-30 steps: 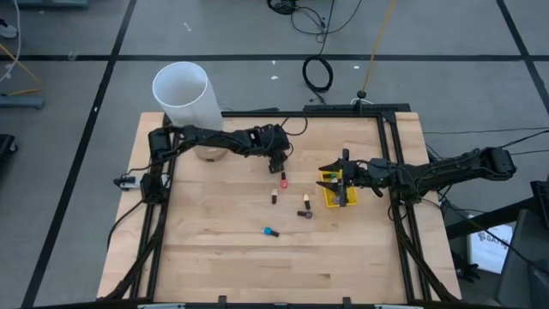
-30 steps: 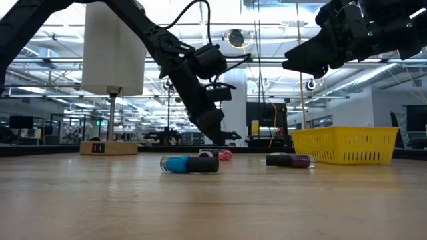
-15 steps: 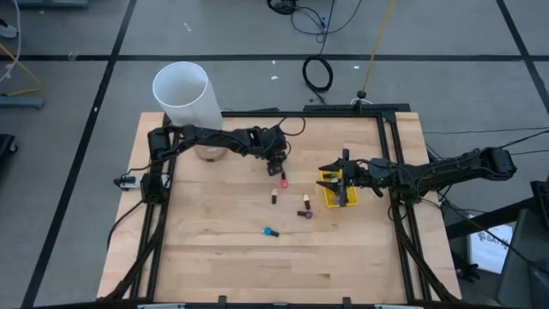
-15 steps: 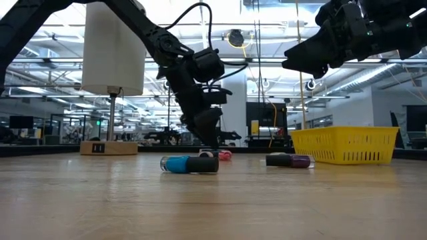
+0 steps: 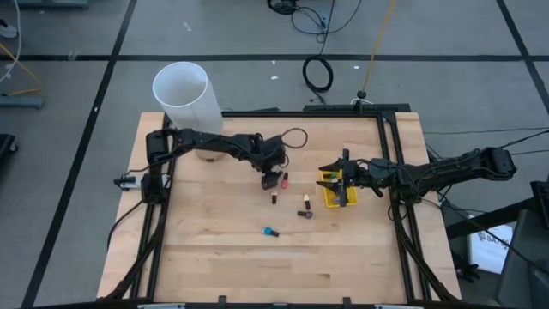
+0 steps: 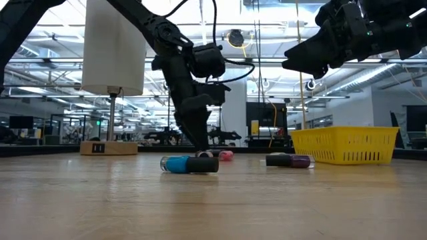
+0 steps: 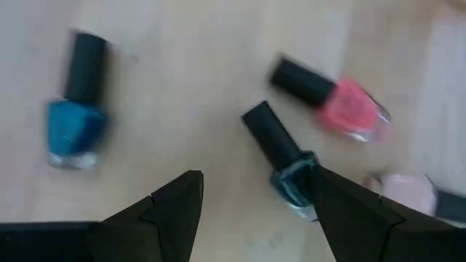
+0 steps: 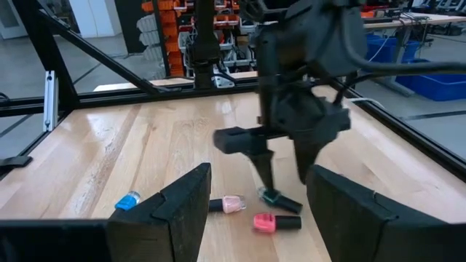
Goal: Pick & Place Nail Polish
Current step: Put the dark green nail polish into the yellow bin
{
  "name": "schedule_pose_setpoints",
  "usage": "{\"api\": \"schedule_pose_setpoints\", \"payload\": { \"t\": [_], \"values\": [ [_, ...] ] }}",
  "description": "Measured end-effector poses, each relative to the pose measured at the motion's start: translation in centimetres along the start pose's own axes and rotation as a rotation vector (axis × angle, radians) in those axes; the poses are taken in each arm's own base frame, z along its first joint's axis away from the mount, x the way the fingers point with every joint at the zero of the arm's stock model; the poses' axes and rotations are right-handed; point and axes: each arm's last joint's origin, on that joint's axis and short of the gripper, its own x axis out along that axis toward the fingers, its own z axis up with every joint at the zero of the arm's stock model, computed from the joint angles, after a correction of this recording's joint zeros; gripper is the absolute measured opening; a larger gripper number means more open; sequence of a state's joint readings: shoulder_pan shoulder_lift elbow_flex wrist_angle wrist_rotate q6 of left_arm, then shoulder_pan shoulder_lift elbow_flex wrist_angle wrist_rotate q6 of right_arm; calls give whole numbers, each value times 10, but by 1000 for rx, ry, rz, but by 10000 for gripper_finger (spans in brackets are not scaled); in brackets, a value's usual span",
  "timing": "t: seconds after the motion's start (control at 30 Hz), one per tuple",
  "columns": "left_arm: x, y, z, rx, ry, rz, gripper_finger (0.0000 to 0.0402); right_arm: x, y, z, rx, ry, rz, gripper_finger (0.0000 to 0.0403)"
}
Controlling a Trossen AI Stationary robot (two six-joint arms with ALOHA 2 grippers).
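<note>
Each nail polish bottle is a small glass body with a dark cap, and every one visible outside the yellow bin lies on its side on the pale wooden counter (image 5: 214, 257).

From above, five loose ones can be counted around the middle of the counter:
- The pink bottle (image 5: 286, 178) lies farthest back.
- A pale pink bottle (image 5: 274, 198) with a black cap is just nearer and a little left of the pink one.
- Another pale bottle (image 5: 305, 202) and the purple bottle (image 5: 304, 214) lie close together on the right, beside the yellow bin (image 5: 329, 199).
- The teal-blue bottle (image 5: 269, 232) lies alone, nearest the front.

The left wrist view shows four of them more closely: a blue one, a coral-pink one, a pale pink one at the edge, and a dark teal bottle (image 7: 291, 175) with a long black cap.

There are two arms. The left gripper (image 5: 271, 180) is down at the counter just left of the pink bottle. Its jaws are spread, and the dark teal bottle lies slantwise in the gap, close to one finger, with nothing pinched. The right gripper (image 5: 343, 184) hangs above the single yellow bin, well clear of the counter in the low view. Its jaws are also spread and hold nothing.

One tall white cylinder (image 5: 183, 93) stands at the far left corner.
</note>
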State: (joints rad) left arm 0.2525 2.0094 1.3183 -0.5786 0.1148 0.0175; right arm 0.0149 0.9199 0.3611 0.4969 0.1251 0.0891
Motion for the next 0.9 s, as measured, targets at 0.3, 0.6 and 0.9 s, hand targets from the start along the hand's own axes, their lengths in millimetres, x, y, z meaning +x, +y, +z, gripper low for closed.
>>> {"api": "schedule_pose_setpoints", "payload": {
  "t": [0.3, 0.6, 0.9],
  "values": [
    [-3, -21, -11, -29, 95, -3, 251, 0, 0, 0, 0, 1, 0, 215],
    [-12, -31, -13, -9, 107, -3, 251, 0, 1, 0, 0, 1, 27, 215],
    [-14, -30, -22, 37, 196, 66, 250, 0, 1, 0, 0, 2, 27, 215]
  ]
}}
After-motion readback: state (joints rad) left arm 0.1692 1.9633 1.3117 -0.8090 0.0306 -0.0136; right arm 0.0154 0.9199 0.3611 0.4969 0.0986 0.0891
